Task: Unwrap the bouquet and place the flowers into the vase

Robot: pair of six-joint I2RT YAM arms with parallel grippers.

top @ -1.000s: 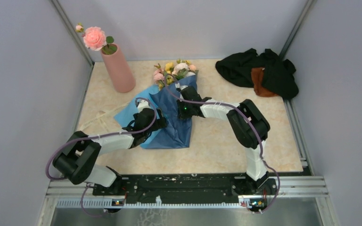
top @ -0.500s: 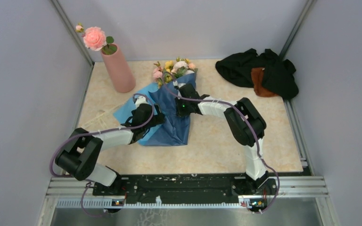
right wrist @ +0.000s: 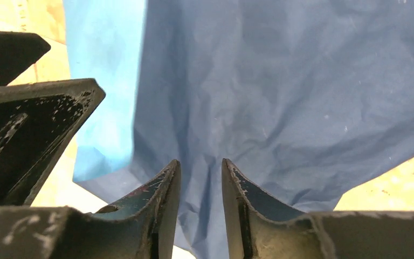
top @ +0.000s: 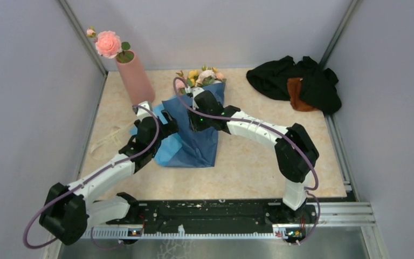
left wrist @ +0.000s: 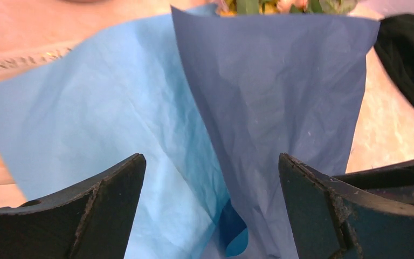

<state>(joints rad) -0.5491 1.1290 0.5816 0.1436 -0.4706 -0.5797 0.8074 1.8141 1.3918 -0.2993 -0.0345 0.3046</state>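
The left gripper (left wrist: 210,162) hangs with its jaws spread wide and nothing between them, just above the blue wrapping paper (left wrist: 302,65) of the bouquet (top: 194,145). Straight ahead of its fingers a darker flap (left wrist: 269,108) stands up as a fold. To its left a lighter sheet (left wrist: 97,108) lies flat, and past that a cream ribbon (left wrist: 21,58) lies loose on the table (top: 248,172).

Close on its right, the right gripper (right wrist: 200,162) points back down the wrapper with its jaws narrowly apart. The paper creases toward that gap, but I cannot tell whether a fold is pinched there. Beyond both grippers, at the wrapper's wide end, the flowers (top: 202,77) poke out with their stems covered. Further ahead and left of the left gripper stands the salmon-pink vase (top: 135,78), with a large pink rose (top: 108,43) in it. A black and brown cloth heap (top: 296,81) sits well off to the right gripper's right.

The step in hand looks like the wrapping: the ribbon is off and the paper is half open. The next move probably calls for the left gripper to close on the lighter sheet's edge and fold it over the bouquet.
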